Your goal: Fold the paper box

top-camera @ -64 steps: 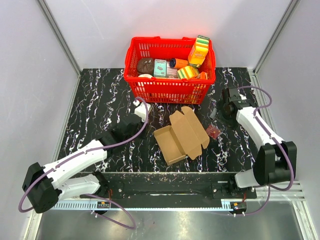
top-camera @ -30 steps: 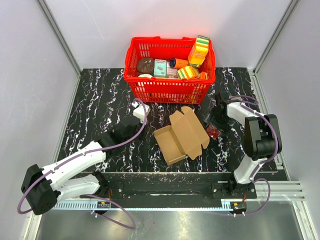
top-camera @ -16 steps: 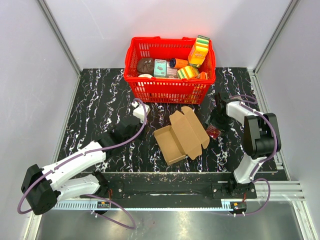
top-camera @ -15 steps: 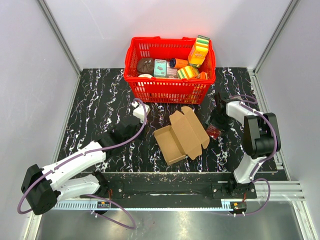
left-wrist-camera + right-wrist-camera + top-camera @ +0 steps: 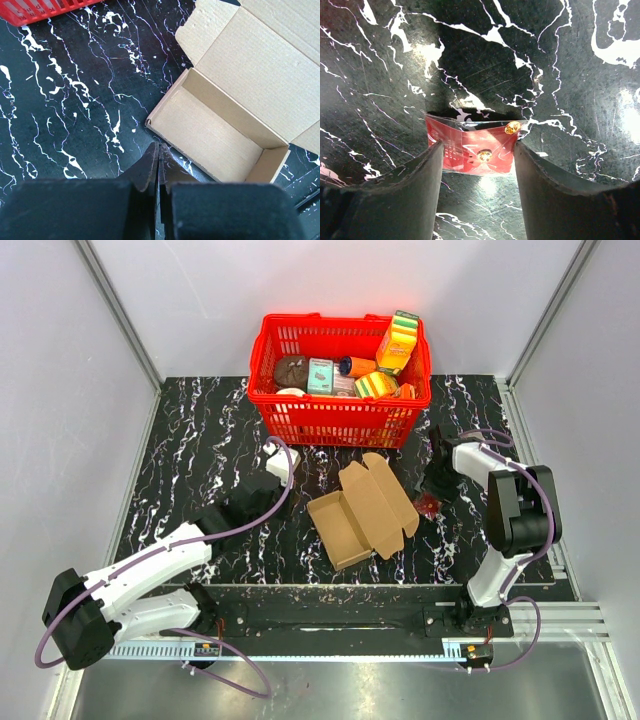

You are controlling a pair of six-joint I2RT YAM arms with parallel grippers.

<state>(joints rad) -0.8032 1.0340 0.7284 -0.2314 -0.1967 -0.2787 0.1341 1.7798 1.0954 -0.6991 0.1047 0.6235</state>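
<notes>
Box (image 5: 362,512), single; packet (image 5: 472,146), single.

Brown box on black marble

The box (image 5: 362,512) is plain tan-brown cardboard; the table (image 5: 200,440) is black with white veining. The basket (image 5: 335,415) is bright red, holding yellow, orange, teal and brown items. The packet (image 5: 472,146) is glossy red with gold dots. The arms are white with purple cables; fingers (image 5: 400,200) black.

Black white-veined marble table (image 5: 200,440) between plain pale walls (image 5: 60,390).
</notes>
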